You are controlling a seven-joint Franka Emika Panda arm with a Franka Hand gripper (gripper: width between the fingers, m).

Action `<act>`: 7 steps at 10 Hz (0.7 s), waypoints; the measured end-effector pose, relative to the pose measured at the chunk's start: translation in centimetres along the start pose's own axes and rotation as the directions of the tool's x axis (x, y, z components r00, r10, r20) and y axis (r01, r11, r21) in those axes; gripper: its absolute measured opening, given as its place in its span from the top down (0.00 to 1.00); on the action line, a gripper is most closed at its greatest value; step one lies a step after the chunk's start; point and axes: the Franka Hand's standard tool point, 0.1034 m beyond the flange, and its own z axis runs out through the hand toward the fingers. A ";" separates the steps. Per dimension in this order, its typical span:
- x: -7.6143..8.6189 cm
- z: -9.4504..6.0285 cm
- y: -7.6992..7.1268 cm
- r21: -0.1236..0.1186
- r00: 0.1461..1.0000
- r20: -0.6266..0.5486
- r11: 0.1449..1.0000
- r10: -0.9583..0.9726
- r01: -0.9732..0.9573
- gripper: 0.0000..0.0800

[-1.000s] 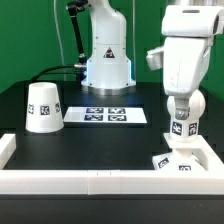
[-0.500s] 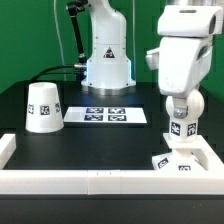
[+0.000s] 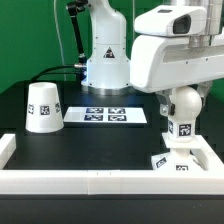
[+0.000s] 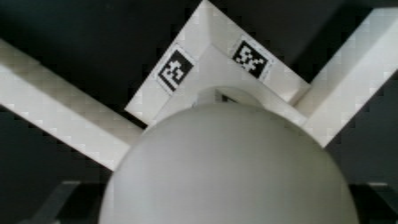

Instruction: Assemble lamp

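My gripper (image 3: 180,108) is shut on the white ball-shaped bulb (image 3: 179,128), which stands upright in the flat square base (image 3: 168,162). The base lies in the corner of the white rim at the exterior view's right. In the wrist view the bulb (image 4: 222,165) fills the space between the dark fingers (image 4: 32,202). Beyond it the base (image 4: 214,62) shows two tags, tucked into the rim's corner. The tapered shade (image 3: 43,107) stands on the table at the exterior view's left, far from the gripper.
The marker board (image 3: 110,116) lies flat at the table's middle. A white rim (image 3: 80,181) runs along the front edge and up the right side (image 3: 213,155). The robot's base (image 3: 106,60) stands behind the board.
The arm's large white upper body has swung toward the exterior view's left and now covers more of the view. The bulb stays in the grip, almost in the same place in the base.
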 end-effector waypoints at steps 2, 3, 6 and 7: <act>0.1 0.0 -0.2 0.000 0.982 0.000 0.982 0.190 -0.190 0.28; 0.1 0.0 -0.1 0.000 0.968 0.000 0.968 0.252 -0.252 0.28; 0.0 0.0 -0.1 0.000 0.910 0.000 0.910 0.414 -0.414 0.28; 0.0 0.0 -0.1 0.000 0.884 0.000 0.884 0.467 -0.467 0.28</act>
